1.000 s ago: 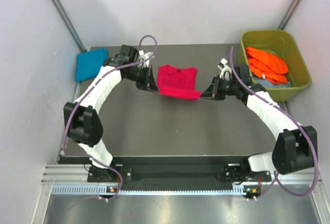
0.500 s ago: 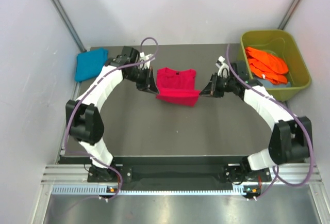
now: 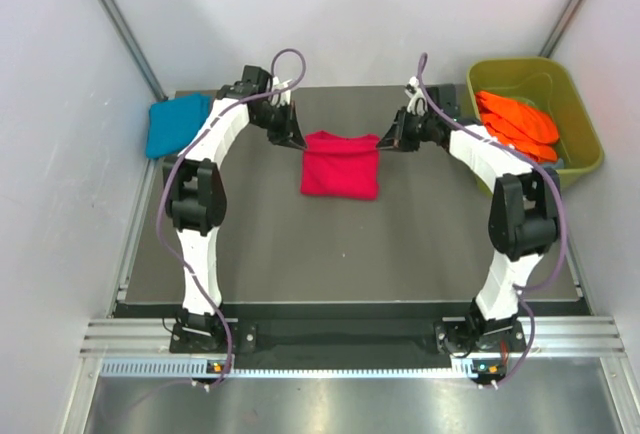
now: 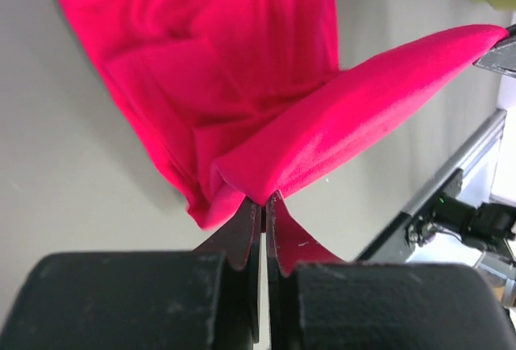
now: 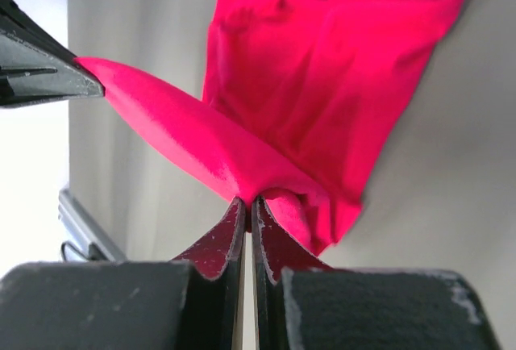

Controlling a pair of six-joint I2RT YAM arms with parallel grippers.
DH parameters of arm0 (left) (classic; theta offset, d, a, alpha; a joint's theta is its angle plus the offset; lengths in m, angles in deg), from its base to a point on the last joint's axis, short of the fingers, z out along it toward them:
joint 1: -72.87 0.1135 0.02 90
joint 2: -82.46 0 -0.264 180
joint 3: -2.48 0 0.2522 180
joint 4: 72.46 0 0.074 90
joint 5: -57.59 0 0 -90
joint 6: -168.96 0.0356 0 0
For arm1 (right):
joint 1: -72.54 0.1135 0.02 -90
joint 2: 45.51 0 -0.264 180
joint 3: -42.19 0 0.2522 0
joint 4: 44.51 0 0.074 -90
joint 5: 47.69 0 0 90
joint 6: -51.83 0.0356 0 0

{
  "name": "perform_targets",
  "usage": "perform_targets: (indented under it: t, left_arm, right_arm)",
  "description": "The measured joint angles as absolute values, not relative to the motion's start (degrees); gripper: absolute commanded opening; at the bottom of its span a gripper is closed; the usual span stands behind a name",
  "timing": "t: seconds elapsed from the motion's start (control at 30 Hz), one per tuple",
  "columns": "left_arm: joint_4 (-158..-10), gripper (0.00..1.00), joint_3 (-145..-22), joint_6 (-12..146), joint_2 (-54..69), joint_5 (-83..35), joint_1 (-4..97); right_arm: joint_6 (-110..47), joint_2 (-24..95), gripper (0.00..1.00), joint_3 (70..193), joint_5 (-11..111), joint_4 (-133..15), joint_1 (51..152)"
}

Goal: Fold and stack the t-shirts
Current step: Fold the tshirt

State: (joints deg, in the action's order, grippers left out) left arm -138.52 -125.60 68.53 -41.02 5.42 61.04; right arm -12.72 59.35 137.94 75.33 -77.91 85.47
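The crimson-pink t-shirt [image 3: 340,166] lies at the back middle of the dark table, doubled over on itself. My left gripper [image 3: 297,139] [image 4: 264,202] is shut on one end of its raised edge. My right gripper [image 3: 386,142] [image 5: 248,202] is shut on the other end. That edge stretches taut between the two, above the lower layer [image 4: 218,68] [image 5: 322,84], which rests on the table. A teal-blue t-shirt [image 3: 175,122] lies folded at the back left corner. Bright orange t-shirts [image 3: 516,120] are heaped in the tub.
The olive-green plastic tub [image 3: 585,166] stands at the back right, on the table, close behind my right arm. Grey walls close in the left, right and back. A metal rail [image 3: 340,339] runs along the near edge by the arm bases.
Both grippers have carried the pink shirt's held edge from its near side away to its far side, laying the cloth over itself. Both arms now reach further back.
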Motion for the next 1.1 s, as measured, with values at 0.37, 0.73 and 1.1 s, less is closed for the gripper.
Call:
perform_targets:
  t: [0.37,0.73,1.1]
  left_arm:
    - [-137.91,0.0,-137.76,70.71,-52.56,1.92,61.19]
    - [-135.57,0.0,-145.03,72.63,-59.92,-1.99,61.06]
    - [-133.64,0.09,-148.6,74.23,-62.41,-5.6,59.88]
  right_arm:
    - [-14.16,72.36,0.0,150.01,73.2,-77.56,85.38]
    - [-14.66,79.07,0.0,155.87,72.22,-77.17,85.16]
    - [-15.08,81.1,0.0,156.24,71.57,-76.62,84.73]
